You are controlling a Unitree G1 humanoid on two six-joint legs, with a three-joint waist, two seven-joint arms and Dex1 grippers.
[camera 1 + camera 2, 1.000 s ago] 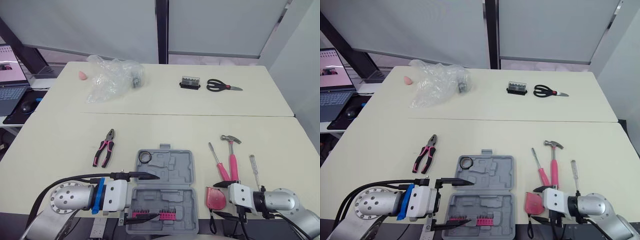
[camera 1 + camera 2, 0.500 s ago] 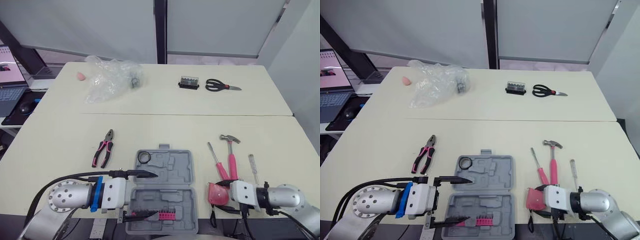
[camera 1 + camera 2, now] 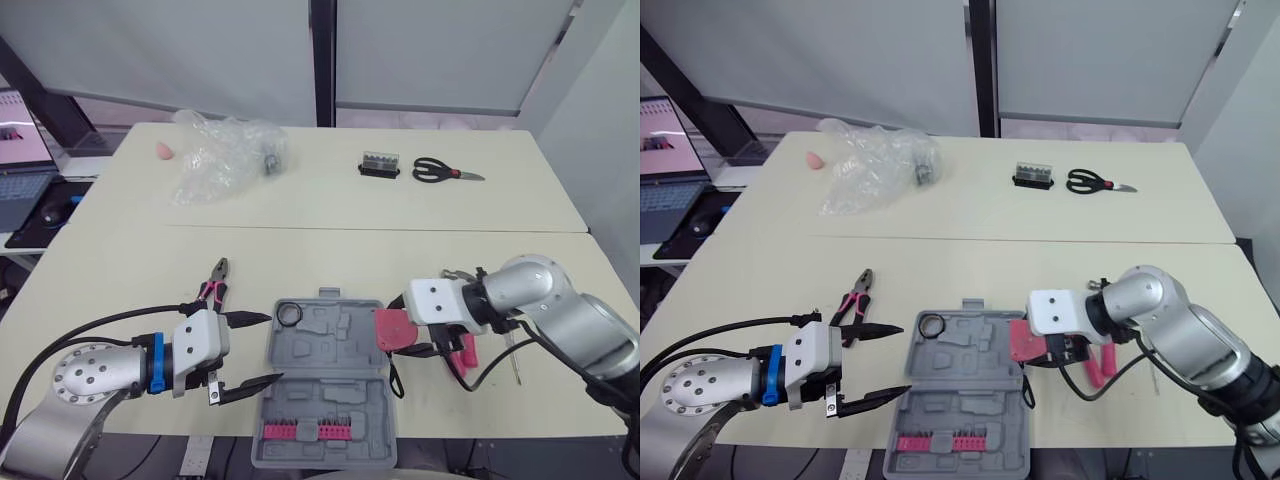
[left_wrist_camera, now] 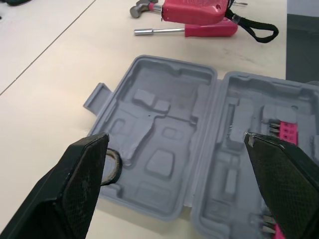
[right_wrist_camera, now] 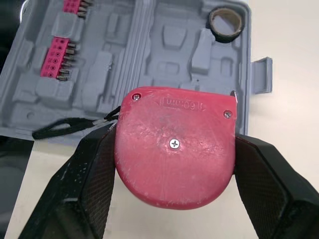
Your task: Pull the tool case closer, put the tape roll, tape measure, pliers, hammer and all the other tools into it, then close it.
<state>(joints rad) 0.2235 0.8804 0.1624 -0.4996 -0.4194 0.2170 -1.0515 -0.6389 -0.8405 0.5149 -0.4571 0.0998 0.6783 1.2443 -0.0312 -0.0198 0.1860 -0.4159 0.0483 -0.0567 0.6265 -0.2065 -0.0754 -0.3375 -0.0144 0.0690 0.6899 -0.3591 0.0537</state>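
Observation:
The grey tool case (image 3: 345,345) lies open near the table's front edge, with pink bits in its near half. A black tape roll (image 3: 290,315) sits in the far left corner of the case. My right gripper (image 3: 397,330) is shut on the red tape measure (image 5: 174,149), holding it just above the case's right edge. My left gripper (image 3: 262,348) stands open to the left of the case with nothing between its fingers. The pink pliers (image 3: 211,291) lie behind it, partly hidden. The hammer's pink handle (image 3: 467,352) peeks out under my right arm.
A crumpled plastic bag (image 3: 220,155), a small bit box (image 3: 380,164) and black scissors (image 3: 445,171) lie on the far table. A laptop (image 3: 20,140) stands at the far left. A pink-handled screwdriver (image 4: 199,31) rests beside the hammer.
My right gripper has lifted the tape measure from the table's front right and carried it left to the case's edge. My left gripper has drawn back left, off the case.

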